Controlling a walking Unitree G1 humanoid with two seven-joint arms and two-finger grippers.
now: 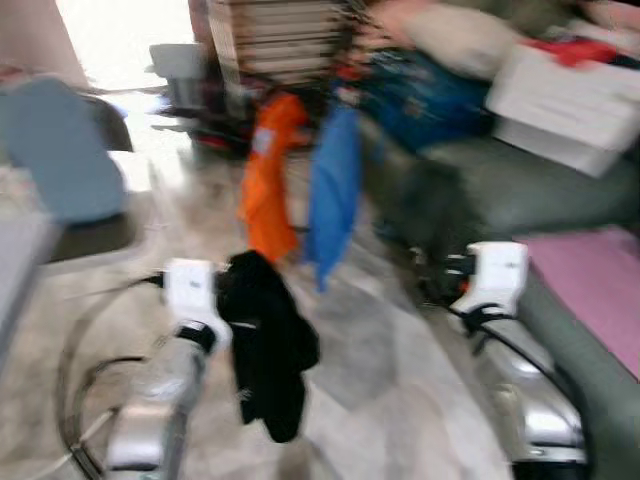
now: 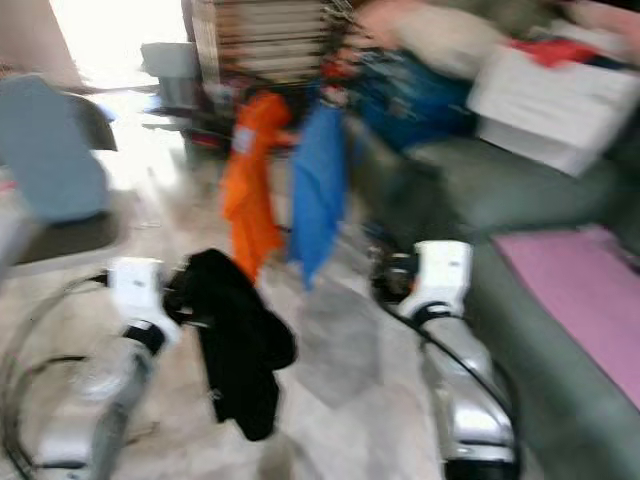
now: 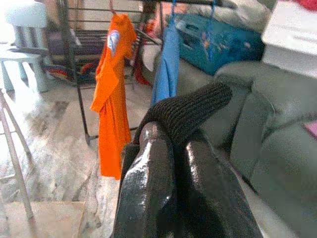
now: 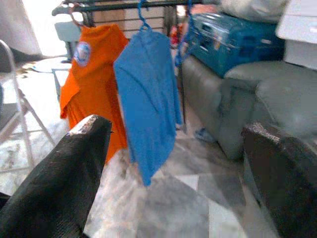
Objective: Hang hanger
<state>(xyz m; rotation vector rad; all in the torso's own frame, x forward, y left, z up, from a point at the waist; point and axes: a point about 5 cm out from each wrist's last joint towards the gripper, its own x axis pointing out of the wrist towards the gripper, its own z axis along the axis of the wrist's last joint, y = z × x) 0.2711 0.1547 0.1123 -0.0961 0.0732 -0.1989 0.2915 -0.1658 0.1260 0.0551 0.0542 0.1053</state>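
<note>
Left gripper (image 3: 171, 163) clamped on a black knitted garment (image 1: 265, 350), apparently on a hanger, short of the dark metal rack (image 4: 124, 5). Right gripper (image 4: 183, 163) spread wide, holding nothing.

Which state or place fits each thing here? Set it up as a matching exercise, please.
Things:
1. black garment
2. orange shirt
3. right claw
4. blue suitcase

States or places:
A. open, holding nothing
B. hanging from the rack beside the blue shirt
C. on top of the grey sofa
D. gripped in the left claw

Pairs: 1-D, 2-B, 3-A, 4-C
</note>
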